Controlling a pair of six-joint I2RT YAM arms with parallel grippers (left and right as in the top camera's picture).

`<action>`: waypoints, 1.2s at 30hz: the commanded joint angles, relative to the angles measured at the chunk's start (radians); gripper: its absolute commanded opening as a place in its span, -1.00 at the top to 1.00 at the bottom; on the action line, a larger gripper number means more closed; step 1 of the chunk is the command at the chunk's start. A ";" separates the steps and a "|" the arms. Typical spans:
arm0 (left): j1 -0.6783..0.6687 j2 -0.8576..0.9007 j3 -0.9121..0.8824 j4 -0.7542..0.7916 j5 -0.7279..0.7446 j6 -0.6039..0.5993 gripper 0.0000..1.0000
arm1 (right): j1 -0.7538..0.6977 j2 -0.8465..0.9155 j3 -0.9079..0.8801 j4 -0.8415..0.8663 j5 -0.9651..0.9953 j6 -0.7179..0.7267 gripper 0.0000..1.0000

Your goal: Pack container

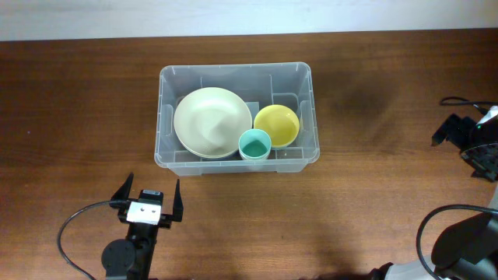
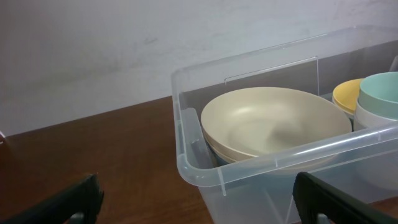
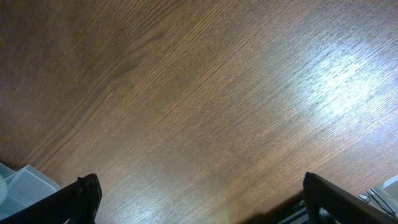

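The clear plastic container point(image 1: 165, 148) stands at the table's middle. Inside it lie a large cream bowl point(image 1: 206, 120), a yellow bowl point(image 1: 277, 124) and a teal cup point(image 1: 254, 145). My left gripper point(image 1: 148, 198) is open and empty, just in front of the container's front left corner. In the left wrist view the container point(image 2: 205, 171), the cream bowl point(image 2: 267, 124), the yellow bowl point(image 2: 345, 96) and the teal cup point(image 2: 379, 93) show close ahead, the last two beyond the right finger. My right gripper point(image 1: 459, 136) is open and empty at the far right; its fingers point(image 3: 199, 199) hang over bare table.
Cables lie near the left arm point(image 1: 74, 233) and at the right edge point(image 1: 459, 101). The right arm's base point(image 1: 459, 245) fills the lower right corner. A corner of the container point(image 3: 18, 183) shows in the right wrist view.
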State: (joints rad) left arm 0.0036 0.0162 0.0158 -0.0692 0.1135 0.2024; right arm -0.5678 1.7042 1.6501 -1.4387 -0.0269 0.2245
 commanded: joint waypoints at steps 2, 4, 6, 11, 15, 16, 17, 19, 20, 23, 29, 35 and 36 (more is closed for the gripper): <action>0.006 -0.011 -0.006 -0.002 0.006 0.016 -0.99 | -0.002 -0.013 -0.003 0.008 0.001 -0.008 -0.98; 0.006 -0.011 -0.006 -0.002 0.006 0.016 -0.99 | -0.001 -0.026 -0.003 0.041 -0.014 -0.007 -0.98; 0.006 -0.011 -0.006 -0.002 0.006 0.016 -0.99 | 0.012 -0.060 -0.011 0.103 -0.033 -0.007 -0.98; 0.006 -0.011 -0.006 -0.002 0.006 0.016 -0.99 | 0.159 -0.322 -0.201 0.493 -0.044 -0.008 -0.98; 0.006 -0.011 -0.006 -0.002 0.006 0.016 -0.99 | 0.307 -0.566 -0.416 0.798 -0.040 -0.008 -0.98; 0.006 -0.011 -0.006 -0.002 0.006 0.016 -0.99 | 0.336 -0.624 -0.469 0.859 -0.040 -0.008 -0.97; 0.006 -0.011 -0.006 -0.002 0.006 0.016 -0.99 | 0.359 -0.672 -0.511 0.899 -0.040 -0.008 -0.97; 0.006 -0.011 -0.006 -0.002 0.006 0.016 -1.00 | 0.401 -0.772 -0.600 0.960 -0.041 -0.008 -0.98; 0.006 -0.011 -0.006 -0.002 0.006 0.016 -0.99 | 0.434 -0.867 -0.692 1.004 -0.040 -0.009 -0.98; 0.006 -0.011 -0.006 -0.002 0.006 0.016 -0.99 | 0.457 -0.986 -0.797 1.039 -0.041 -0.011 -0.98; 0.006 -0.011 -0.006 -0.002 0.006 0.016 -0.99 | 0.466 -1.291 -1.062 1.087 -0.041 -0.011 -0.98; 0.006 -0.011 -0.006 -0.002 0.006 0.016 -0.99 | 0.466 -1.550 -1.263 1.162 -0.049 -0.011 -0.98; 0.006 -0.011 -0.006 -0.002 0.006 0.016 -0.99 | 0.467 -1.581 -1.285 1.173 -0.049 -0.011 -0.98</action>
State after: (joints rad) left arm 0.0036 0.0128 0.0158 -0.0708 0.1135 0.2024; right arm -0.1112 0.1993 0.4183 -0.2890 -0.0727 0.2237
